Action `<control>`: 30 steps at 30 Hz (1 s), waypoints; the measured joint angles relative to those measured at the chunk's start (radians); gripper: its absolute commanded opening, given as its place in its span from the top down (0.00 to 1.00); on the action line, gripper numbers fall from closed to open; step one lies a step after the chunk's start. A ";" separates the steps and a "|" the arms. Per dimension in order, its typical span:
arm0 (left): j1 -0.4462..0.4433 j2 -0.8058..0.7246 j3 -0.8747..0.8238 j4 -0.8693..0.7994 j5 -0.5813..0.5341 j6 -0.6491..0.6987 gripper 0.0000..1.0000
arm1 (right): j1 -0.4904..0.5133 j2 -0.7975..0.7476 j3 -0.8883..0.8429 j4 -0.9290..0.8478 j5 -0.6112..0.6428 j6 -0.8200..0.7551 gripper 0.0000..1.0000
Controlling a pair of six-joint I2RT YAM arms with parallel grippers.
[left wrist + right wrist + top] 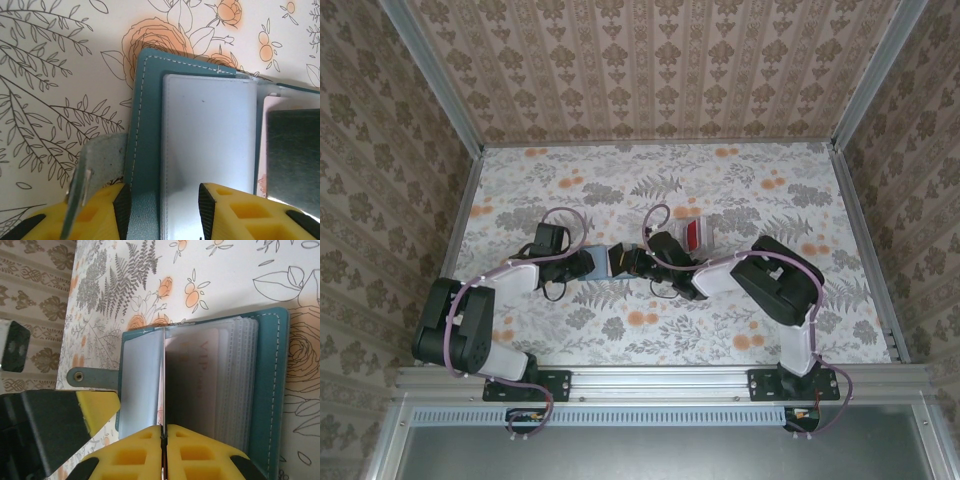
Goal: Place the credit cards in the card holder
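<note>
Right gripper (164,440) pinches a thin, probably slippery leaf (163,380) at its edge; left gripper (161,201), jaws apart, straddles the light card holder (146,125).

The table (620,180) carried a floral-print covering. A clear plastic tray (692,234) lay near the table's middle. Patterned wallpaper panels (650,70) enclosed the table's left, far and right sides. A metal rail (660,378) ran along its near edge.

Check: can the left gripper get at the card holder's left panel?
Likely yes: the left gripper stands open over the left panel of the teal card holder, nothing between. Right gripper, shut on a thin sheet, sits at the spine.
</note>
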 measured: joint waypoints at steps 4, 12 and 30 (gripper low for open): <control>0.001 0.001 0.000 0.008 0.000 0.000 0.58 | 0.000 0.018 0.023 0.000 -0.009 0.011 0.89; 0.001 0.004 0.000 0.013 0.000 0.000 0.59 | 0.000 0.053 0.055 0.004 -0.031 0.023 0.89; 0.001 0.004 0.000 0.013 0.005 0.000 0.59 | 0.000 0.033 0.002 0.047 0.008 0.063 0.89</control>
